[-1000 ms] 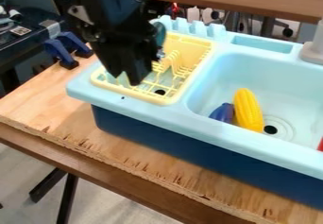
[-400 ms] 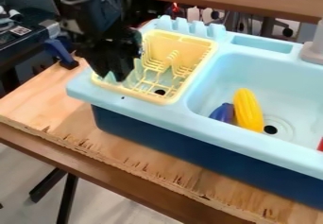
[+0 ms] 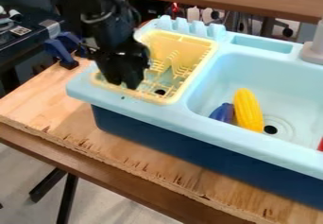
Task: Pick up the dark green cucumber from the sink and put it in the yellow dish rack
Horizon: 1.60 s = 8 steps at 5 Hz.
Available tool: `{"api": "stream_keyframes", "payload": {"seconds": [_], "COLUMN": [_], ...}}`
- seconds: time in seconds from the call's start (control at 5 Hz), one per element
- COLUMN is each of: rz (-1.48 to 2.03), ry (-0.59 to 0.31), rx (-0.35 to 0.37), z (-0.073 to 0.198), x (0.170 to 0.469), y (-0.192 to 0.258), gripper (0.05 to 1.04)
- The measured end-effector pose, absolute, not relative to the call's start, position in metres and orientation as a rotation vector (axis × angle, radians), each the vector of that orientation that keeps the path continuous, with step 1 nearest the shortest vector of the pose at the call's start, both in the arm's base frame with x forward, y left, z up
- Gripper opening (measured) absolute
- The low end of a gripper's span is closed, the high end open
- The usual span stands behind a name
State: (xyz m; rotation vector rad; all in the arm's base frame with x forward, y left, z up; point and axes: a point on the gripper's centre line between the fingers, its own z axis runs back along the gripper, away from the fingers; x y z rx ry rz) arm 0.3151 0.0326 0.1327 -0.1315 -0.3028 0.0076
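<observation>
The black gripper (image 3: 123, 83) hangs at the upper left, over the front-left part of the yellow dish rack (image 3: 200, 68). Its two fingertips point down and stand a little apart, with nothing visible between them. The arm hides part of the rack's left side. In the basin of the light blue toy sink (image 3: 135, 103), a yellow corn-like toy (image 3: 248, 110) leans beside a blue-purple object (image 3: 222, 113), near the drain.
A grey faucet (image 3: 313, 53) stands at the sink's back right. A red object (image 3: 320, 145) shows at the right edge. Blue clamps (image 3: 60, 53) grip the wooden tabletop (image 3: 47, 98) at the left. A brown table (image 3: 233, 0) stands behind.
The gripper first moved left, then slightly back to the right and down over the rack. The rack and the toys in the basin have not moved.
</observation>
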Motion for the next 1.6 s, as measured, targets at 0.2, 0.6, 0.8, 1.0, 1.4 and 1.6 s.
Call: {"api": "stream_keyframes", "payload": {"seconds": [0.2,0.6,0.8,1.0,1.4,1.6], "rz": [0.002,-0.036,-0.033,-0.021,-0.024,-0.053], "ry": [-0.294,-0.293,-0.293,-0.277,-0.318,-0.322], "rx": [-0.153,-0.170,-0.174,-0.180,-0.173,-0.143], "z": [0.119,0.118,0.120,0.122,0.146,0.165], "x": [0.335,0.360,0.360,0.350,0.339,0.333], "y": [0.033,0.023,0.017,0.009,-0.002,-0.012], "gripper": [0.477,0.520,0.804,1.014,1.011,1.011]}}
